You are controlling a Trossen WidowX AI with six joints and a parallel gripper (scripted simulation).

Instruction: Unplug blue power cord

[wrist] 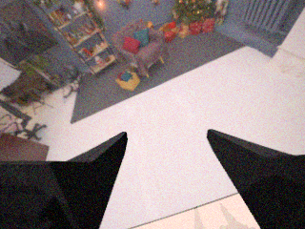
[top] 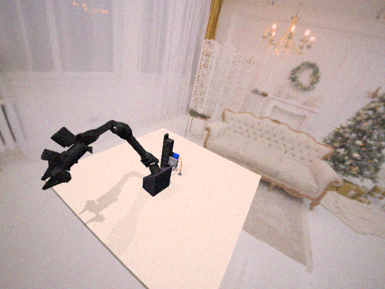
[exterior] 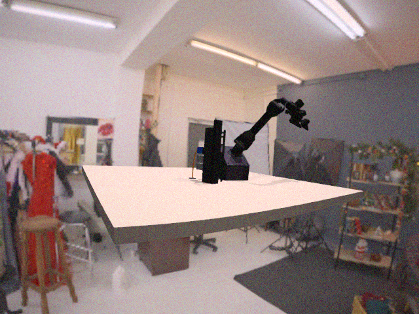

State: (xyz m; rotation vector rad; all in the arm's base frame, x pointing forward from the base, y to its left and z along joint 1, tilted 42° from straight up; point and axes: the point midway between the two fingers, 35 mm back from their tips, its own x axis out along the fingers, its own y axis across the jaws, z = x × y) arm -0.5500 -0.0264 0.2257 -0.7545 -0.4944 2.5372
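Pincer (top: 52, 180) spread wide, blue plug (top: 175, 155) well apart

You see a black arm (top: 93, 136), a pale cream table (top: 186, 224), a blue plug (top: 175, 155) and a thin orange cord (top: 180, 164).

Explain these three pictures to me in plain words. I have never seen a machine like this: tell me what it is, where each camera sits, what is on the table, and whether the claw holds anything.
The black jointed thing is a robot arm bolted to a dark base box on a pale table. One picture looks down from high above, one looks across the room from the side, and one comes from a camera on the arm's wrist, showing the two dark fingers of its claw. Beside the base stands a tall dark power strip, with a blue plug and a thin orange cord against it. The claw is wide open, holds nothing, and hangs past the table's edge, far from the plug.
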